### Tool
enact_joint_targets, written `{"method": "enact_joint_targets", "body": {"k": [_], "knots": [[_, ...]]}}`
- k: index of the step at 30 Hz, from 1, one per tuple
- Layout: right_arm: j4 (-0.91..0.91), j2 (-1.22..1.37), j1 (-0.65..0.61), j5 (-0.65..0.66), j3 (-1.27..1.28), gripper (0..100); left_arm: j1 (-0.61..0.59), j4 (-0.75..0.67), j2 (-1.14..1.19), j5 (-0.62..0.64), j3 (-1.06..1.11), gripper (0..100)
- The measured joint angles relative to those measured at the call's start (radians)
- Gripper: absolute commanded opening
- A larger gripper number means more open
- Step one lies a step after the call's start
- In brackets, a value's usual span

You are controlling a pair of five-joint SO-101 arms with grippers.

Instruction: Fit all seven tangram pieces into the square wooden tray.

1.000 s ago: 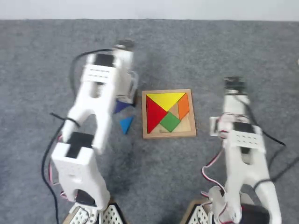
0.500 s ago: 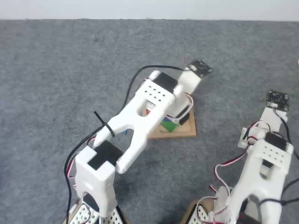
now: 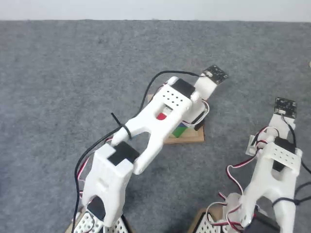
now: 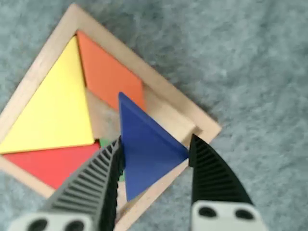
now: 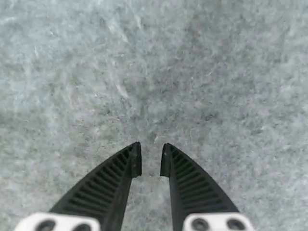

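soft, even light washes the grey mat (image 3: 73, 73) in the high view, bright and from overhead, no hard edges anywhere. the left arm (image 3: 160, 114) drops just a faint, diffuse shadow on the mat beneath it, its white shells bright with no glare. from the left wrist, the blue triangle (image 4: 144, 149) and the tray (image 4: 202, 126) read matte, no hot spots. right wrist view: mat pale, flatly lit.

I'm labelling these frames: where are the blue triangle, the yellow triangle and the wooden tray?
blue triangle (image 4: 144, 151): left wrist view, middle of its face.
yellow triangle (image 4: 57, 110): left wrist view, centre of its face.
wooden tray (image 4: 204, 124): left wrist view, raised rim near a corner.
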Motion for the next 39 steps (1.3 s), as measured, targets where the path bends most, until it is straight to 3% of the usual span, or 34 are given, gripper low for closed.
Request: {"method": "enact_joint_targets", "body": {"k": [17, 29, 36, 39], "knots": [[-0.003, 0.0, -0.006, 0.0, 0.002, 7.4, 0.002, 0.02, 0.11, 0.012, -0.044, 9], [-0.003, 0.0, -0.006, -0.002, 0.002, 7.4, 0.057, 0.04, 0.11, 0.29, -0.044, 9], [-0.003, 0.0, -0.006, -0.003, 0.002, 7.4, 0.04, 0.037, 0.11, 0.313, -0.044, 9], [-0.003, 0.0, -0.006, -0.003, 0.002, 7.4, 0.034, 0.034, 0.11, 0.313, -0.044, 15]]}}
